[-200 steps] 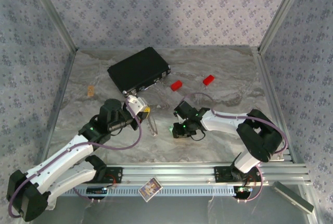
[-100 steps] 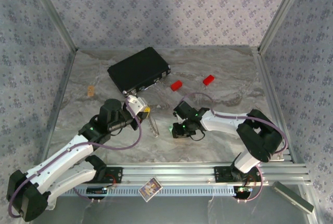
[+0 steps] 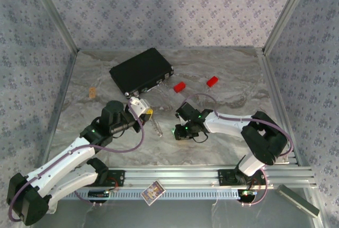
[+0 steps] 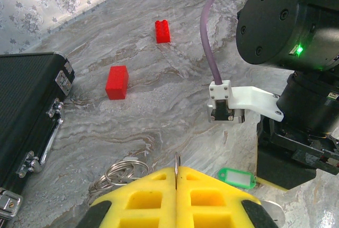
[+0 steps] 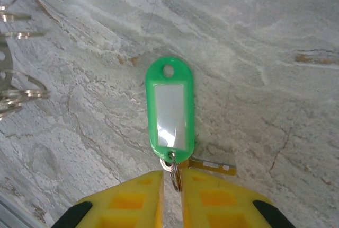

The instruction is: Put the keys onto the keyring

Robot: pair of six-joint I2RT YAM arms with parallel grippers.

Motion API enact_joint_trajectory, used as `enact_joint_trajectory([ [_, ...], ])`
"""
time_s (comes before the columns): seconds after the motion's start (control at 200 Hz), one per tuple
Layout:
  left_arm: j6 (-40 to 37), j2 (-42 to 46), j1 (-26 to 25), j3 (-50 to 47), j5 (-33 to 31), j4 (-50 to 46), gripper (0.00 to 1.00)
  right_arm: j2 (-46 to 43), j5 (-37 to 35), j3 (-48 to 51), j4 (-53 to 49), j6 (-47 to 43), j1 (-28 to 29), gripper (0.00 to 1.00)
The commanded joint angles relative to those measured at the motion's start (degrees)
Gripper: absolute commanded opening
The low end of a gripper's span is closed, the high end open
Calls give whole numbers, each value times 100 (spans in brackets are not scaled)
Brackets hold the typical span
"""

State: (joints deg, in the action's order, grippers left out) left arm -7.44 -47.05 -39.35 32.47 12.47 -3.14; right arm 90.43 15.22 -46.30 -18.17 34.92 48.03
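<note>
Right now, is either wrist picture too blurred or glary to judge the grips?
Right wrist: sharp, mild glare on the green key tag; its small ring sits in the right gripper. Left wrist: near fingers soft, but the thin metal pinched in the left gripper reads clearly. Top external: evenly lit, grips too small.

Left arm (image 3: 74,154) and right arm (image 3: 228,123) angle inward; left jaws shut, right jaws closed to a slit.
</note>
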Motion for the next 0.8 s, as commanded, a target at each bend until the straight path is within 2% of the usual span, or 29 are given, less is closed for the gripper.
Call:
enact_joint_trajectory([
  [0.0,-48,47,15,6,110,252,0,71,-106,-172,-107,-88,39,17],
  [0.475,-49,62,18,5,112,242,0,264,-101,-253,-97,-101,73,17],
  [0.795,-60,63,12,13,124,234,0,259,-165,-273,-177,-120,74,5],
])
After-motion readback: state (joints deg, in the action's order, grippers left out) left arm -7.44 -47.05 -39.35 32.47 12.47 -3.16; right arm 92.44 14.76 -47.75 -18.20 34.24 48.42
